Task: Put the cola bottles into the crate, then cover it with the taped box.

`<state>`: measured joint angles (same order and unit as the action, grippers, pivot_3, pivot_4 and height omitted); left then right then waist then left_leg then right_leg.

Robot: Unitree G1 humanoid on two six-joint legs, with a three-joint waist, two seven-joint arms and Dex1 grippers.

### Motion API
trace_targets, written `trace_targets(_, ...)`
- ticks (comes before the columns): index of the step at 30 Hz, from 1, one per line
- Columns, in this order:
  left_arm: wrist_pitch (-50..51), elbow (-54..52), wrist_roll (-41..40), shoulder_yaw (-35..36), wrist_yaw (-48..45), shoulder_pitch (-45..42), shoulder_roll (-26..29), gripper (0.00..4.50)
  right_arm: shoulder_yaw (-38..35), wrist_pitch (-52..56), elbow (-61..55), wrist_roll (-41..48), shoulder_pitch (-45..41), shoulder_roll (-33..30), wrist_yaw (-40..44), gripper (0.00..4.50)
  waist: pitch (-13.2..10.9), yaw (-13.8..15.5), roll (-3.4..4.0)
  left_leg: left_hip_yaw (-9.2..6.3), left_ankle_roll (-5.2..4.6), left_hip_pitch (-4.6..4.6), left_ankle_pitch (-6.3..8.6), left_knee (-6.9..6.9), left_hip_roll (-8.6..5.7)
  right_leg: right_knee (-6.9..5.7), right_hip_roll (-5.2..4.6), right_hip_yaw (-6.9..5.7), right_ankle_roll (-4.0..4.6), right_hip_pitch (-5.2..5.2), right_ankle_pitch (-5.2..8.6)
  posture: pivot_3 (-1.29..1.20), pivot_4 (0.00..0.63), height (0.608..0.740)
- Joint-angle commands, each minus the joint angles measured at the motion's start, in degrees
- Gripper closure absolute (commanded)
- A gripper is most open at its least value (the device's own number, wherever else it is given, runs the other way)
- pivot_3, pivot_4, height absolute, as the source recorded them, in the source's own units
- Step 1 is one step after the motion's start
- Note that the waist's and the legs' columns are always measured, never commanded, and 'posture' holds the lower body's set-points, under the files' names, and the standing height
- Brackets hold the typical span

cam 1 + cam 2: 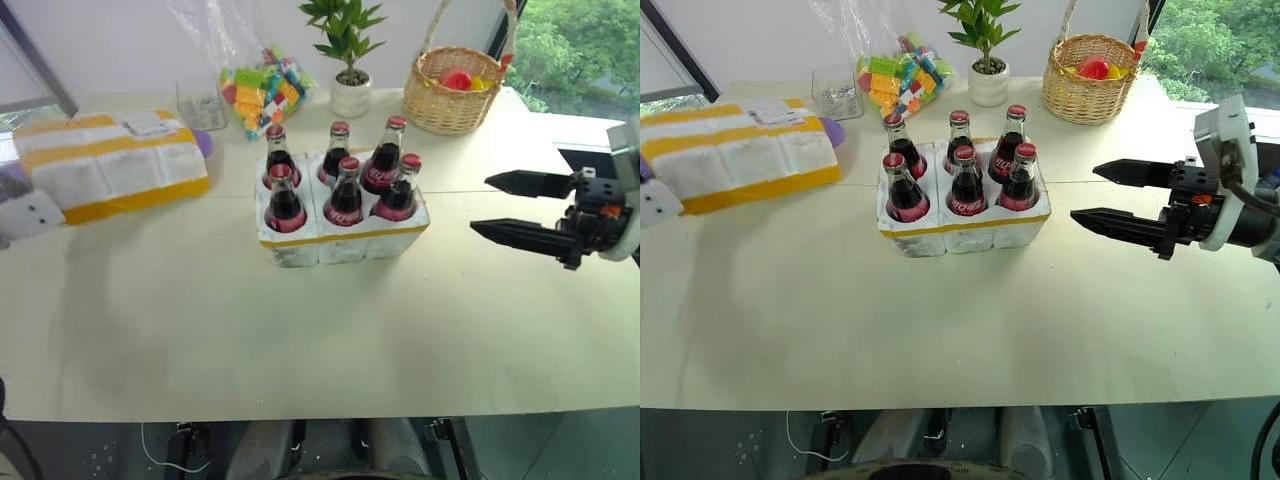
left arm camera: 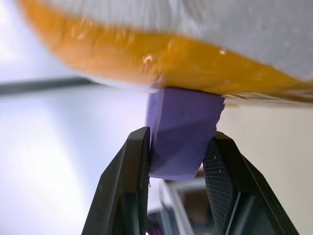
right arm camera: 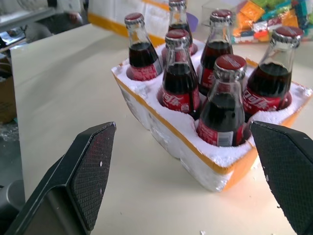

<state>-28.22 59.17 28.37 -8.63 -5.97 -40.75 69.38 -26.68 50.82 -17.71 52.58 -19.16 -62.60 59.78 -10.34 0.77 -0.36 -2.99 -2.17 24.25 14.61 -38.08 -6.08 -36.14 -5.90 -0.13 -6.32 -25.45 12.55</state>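
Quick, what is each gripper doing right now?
Left gripper: shut on the purple piece at the end of the taped box.
Right gripper: open, holding nothing, beside the crate.

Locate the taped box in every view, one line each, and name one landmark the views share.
Left eye view: taped box at the far left, left of the crate.
Right eye view: taped box at the far left, left of the crate.
Left wrist view: its yellow-striped underside across the top, purple piece pinched by the left end effector.
Right wrist view: a corner behind the cola bottles.
Shared landmark: the box's yellow tape stripes.
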Motion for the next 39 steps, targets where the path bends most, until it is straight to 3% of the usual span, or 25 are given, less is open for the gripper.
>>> trace_targets(1,0.44,-9.05,-5.74,5.56,-4.76,-2.08,3.38,2.88,-1.76,-2.11,0.11,-0.90,0.67,-0.18,0.42,0.00,0.00,-0.03,0.00,0.00,0.00,0.00,0.00,0.00,0.00,0.00,0.00,0.00,0.00,0.00,0.00,0.00,0.150,0.732)
trace_targets(7,7.82,-26.78,-12.13,11.13,-15.00,-1.12,3.74,2.88,-0.30,-3.96,0.68,-1.91,1.05,1.62,-0.35,0.00,0.00,-0.09,0.00,0.00,-0.01,0.01,-0.01,-0.01,0.01,0.00,0.02,0.00,0.00,0.00,0.00,0.00,0.150,0.732)
trace_targets(21,23.64,-46.00,-15.48,15.31,-22.11,-2.83,0.44,2.88,2.57,-6.61,3.66,-4.41,-1.96,3.21,-1.50,0.00,-0.02,0.01,-0.02,-0.05,-0.01,0.03,-0.02,-0.11,0.01,-0.02,0.11,-0.03,0.00,0.04,0.00,0.00,0.150,0.732)
trace_targets(31,34.99,-57.16,-18.74,13.50,-28.78,-11.17,-4.71,2.88,1.44,-5.70,2.76,-4.20,-0.66,2.79,-3.08,0.00,-0.02,-0.03,-0.01,-0.04,0.00,0.02,-0.03,-0.12,0.01,-0.03,0.15,-0.03,-0.01,0.04,0.00,0.00,0.150,0.732)
trace_targets(39,46.15,-71.61,-20.74,11.89,-33.06,-9.37,-10.32,2.88,-1.08,-4.89,2.64,-3.96,1.92,2.43,-4.09,0.00,-0.02,-0.05,-0.02,-0.04,-0.01,0.02,-0.04,-0.15,0.00,-0.03,0.17,-0.03,-0.01,0.06,0.00,0.00,0.150,0.732)
